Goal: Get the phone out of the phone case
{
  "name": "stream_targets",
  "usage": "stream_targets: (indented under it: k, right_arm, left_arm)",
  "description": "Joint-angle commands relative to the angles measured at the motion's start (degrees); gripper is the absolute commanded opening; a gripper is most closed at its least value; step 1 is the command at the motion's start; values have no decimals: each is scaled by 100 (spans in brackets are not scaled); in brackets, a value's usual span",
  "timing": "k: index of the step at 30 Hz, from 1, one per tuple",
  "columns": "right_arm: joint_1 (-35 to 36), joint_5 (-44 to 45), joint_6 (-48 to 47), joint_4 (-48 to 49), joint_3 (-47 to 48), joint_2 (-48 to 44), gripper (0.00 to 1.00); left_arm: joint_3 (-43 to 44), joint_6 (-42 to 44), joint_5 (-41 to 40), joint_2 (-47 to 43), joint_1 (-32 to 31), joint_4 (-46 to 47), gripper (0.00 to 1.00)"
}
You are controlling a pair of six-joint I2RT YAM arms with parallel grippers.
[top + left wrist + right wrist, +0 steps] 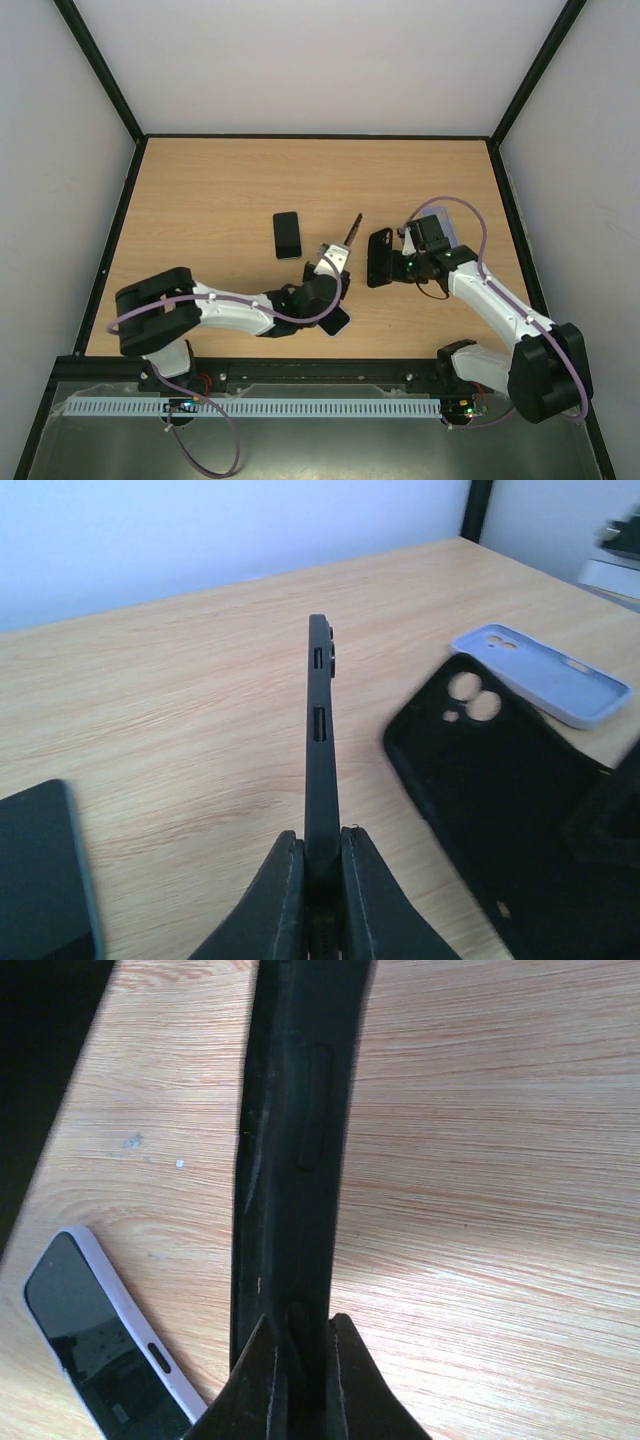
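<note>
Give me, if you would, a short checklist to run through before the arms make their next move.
1. Left gripper shut on the thin black piece, held on edge: ok.
2. Right gripper shut on the black case: ok.
3. The black case looks empty, light showing through its camera holes: ok.
4. The thin black piece is a bare phone, not another case: cannot tell.
5. The two held things apart, not touching: ok.
6. The blue case flat on the table behind them: ok.
</note>
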Motion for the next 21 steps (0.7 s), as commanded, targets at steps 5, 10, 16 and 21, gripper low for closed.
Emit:
stream_targets:
  k: [5, 10, 16, 21]
  right_arm:
    - [-8, 611, -424, -361, 576, 7, 2]
    - [-447, 243, -865, -551, 1334, 620, 2]
    - [-720, 183, -2109, -848, 2084, 1532, 2]
    - [-1277, -110, -2875, -921, 2174, 2010, 2]
  left_arm:
    - [-524, -505, -80, -927, 159, -1, 3]
    - [-779, -551, -68, -1478, 147, -296, 3]
    - [-1058, -519, -142, -2034, 69, -602, 3]
    - [-1196, -544, -246, -2269, -2, -652, 3]
